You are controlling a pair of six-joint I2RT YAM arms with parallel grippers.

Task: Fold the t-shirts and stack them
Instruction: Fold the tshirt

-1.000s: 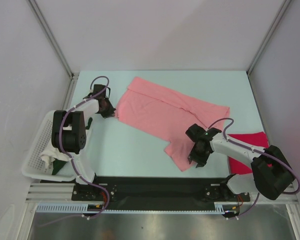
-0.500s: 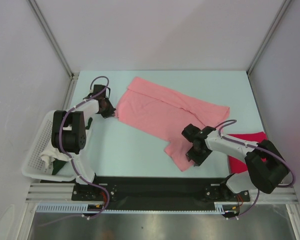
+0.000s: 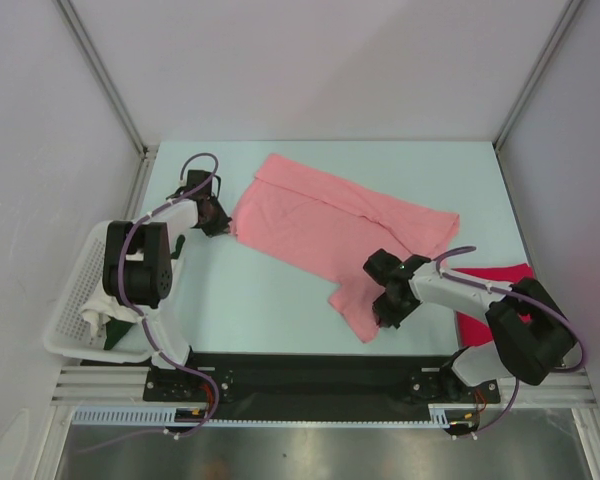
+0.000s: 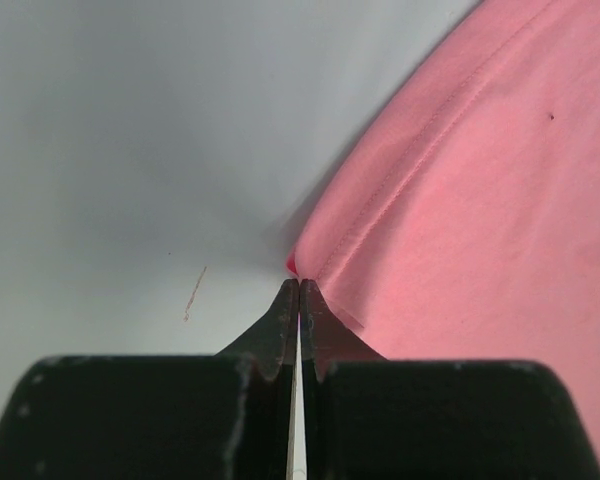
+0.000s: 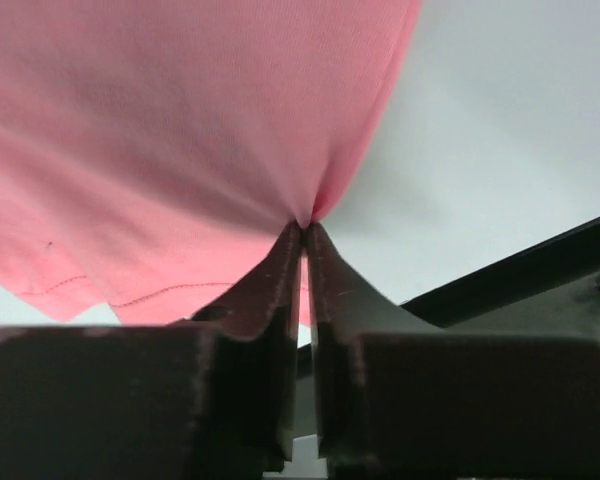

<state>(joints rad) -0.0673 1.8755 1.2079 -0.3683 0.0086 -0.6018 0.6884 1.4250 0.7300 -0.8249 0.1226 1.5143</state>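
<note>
Over the last second the right arm barely moves, and its right fingers [image 5: 270, 280] still sit at the right edge of the lower flap of the salmon-pink t-shirt [image 3: 330, 225]. In the wrist view they are pressed together with the pink cloth gathered to a point between their tips, so they hold a pinch of the fabric near the hem. The left arm has not moved. Its left fingers [image 4: 280, 320] are drawn narrow, tips meeting right at the shirt's near-left corner, and they seem to grip that corner, though only a sliver of cloth shows between them. The salmon-pink t-shirt lies spread across the middle of the counter, already partly folded. The magenta-red t-shirt [image 3: 505, 275] lies at the near right, partly hidden under the right arm. A white basket [image 3: 75, 310] hangs off the left edge. With both ends of the pink shirt now pinched, the arms look ready to lift and make the next fold, so the task is at an early stage.
</note>
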